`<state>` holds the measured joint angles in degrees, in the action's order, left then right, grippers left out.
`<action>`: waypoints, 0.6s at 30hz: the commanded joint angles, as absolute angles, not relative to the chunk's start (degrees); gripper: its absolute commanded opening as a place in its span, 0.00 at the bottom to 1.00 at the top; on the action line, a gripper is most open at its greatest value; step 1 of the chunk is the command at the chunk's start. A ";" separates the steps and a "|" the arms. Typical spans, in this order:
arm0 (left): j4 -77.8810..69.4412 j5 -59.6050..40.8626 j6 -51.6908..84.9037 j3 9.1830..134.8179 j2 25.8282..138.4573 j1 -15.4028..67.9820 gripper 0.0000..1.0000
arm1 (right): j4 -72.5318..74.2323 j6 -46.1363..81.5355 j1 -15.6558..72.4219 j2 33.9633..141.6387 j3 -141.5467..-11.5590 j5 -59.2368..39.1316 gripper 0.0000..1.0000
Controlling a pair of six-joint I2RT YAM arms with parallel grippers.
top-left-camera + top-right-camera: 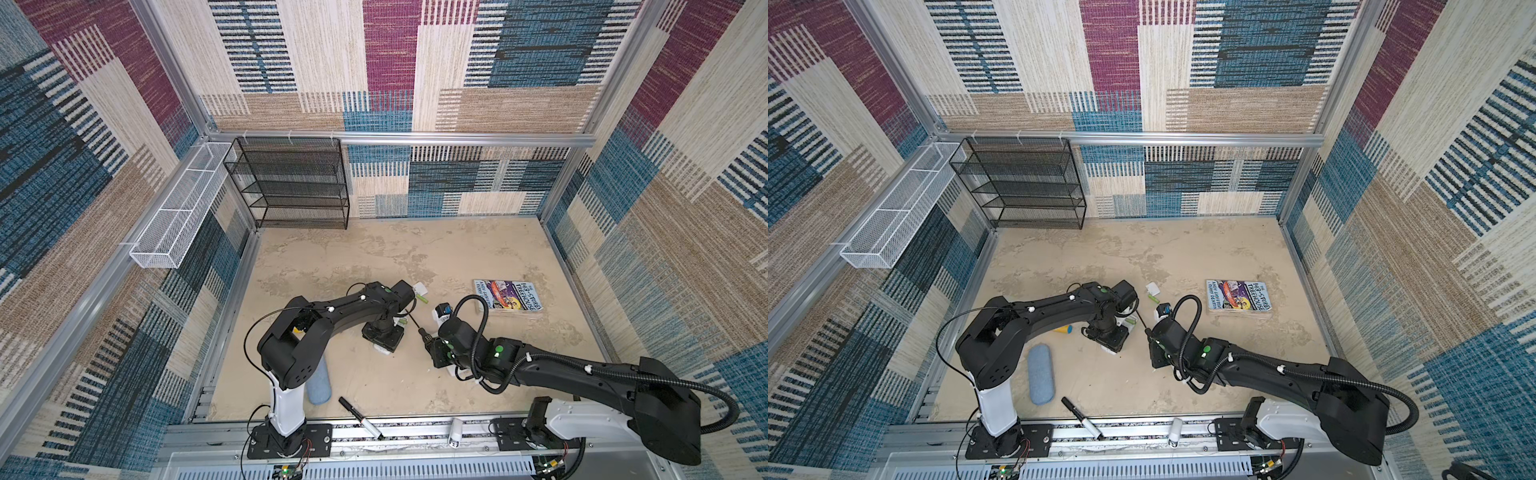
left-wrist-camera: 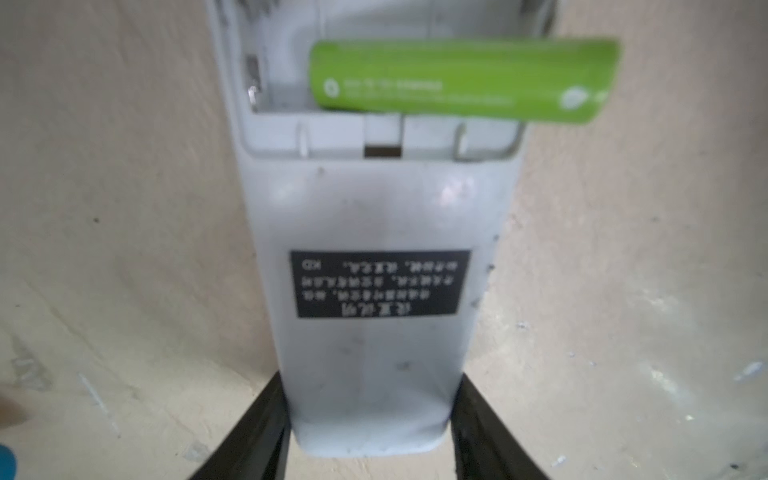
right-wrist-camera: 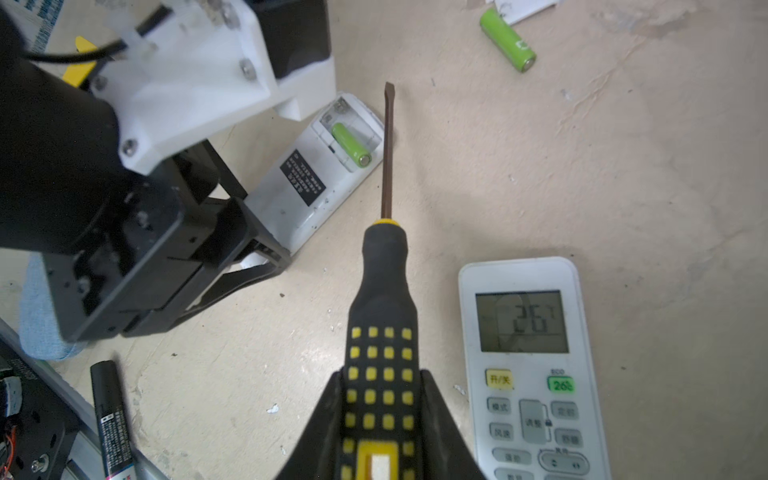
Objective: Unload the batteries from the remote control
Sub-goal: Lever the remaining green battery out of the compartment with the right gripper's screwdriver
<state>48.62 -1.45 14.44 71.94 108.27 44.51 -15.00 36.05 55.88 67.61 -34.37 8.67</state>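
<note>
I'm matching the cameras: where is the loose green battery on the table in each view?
In a top view: loose green battery, mid-table.
In a top view: same spot.
Left wrist: absent; a second battery lies across the remote.
Right wrist: upper edge.
Shared landmark: white cover beside it.

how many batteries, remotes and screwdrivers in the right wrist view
green batteries: 2, battery in the compartment, loose battery
remotes: 2, face-down remote, face-up remote
screwdriver: 1
total: 5
</note>
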 commanded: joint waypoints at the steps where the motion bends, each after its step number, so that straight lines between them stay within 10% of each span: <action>1: 47.15 -4.04 12.57 72.06 108.63 44.56 0.52 | -11.40 34.03 55.94 66.07 -34.45 5.07 0.00; 18: 47.35 -4.00 11.87 71.73 107.76 44.56 0.52 | -11.66 34.98 55.77 70.38 -33.62 0.99 0.00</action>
